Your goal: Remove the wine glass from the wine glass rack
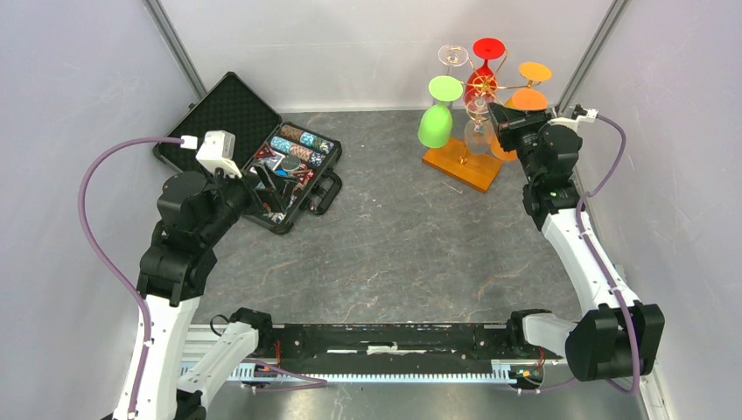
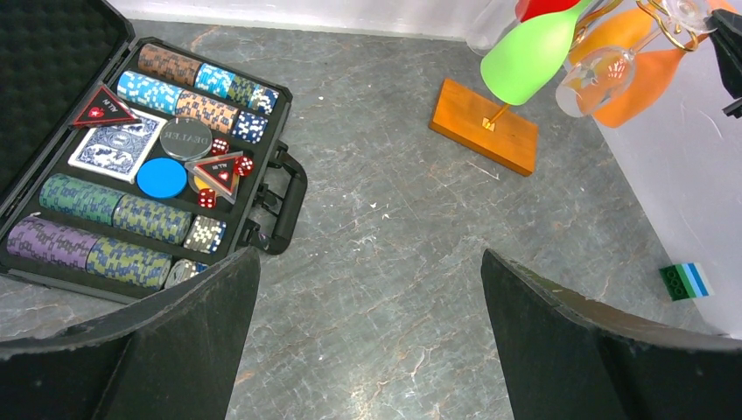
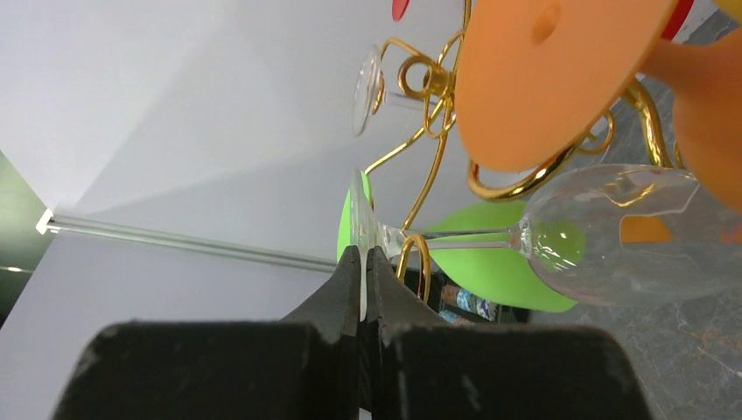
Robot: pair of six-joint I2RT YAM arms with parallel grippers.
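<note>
Wine glass rack [image 1: 457, 163] is sitting at the far right corner of the table [image 1: 394, 245], wooden base flat on it, right up near the back wall. It's loaded with glasses hanging bowl down: a green one [image 1: 435, 125], two orange ones [image 1: 527, 99], a red one [image 1: 481, 85] and a couple of clear ones.

Right arm [image 1: 551, 157] is reached out to the rack's right side. From the right wrist cam its jaws are nearly closed, pinching the thin foot disc of the clear wine glass [image 3: 612, 236], which you see edge-on between the tips. The stem runs from there to the bowl, and right by the foot it looks like it passes through one of the gold curls, so the glass is still on the rack. An orange glass hangs just beside it, green one behind.

Left arm [image 1: 188, 210] is well apart on the other side, hovering over the table beside the open poker chip case [image 1: 229, 109]. Its jaws are spread wide with nothing in them. There's also a little green and blue brick [image 2: 687, 280] by the right wall
</note>
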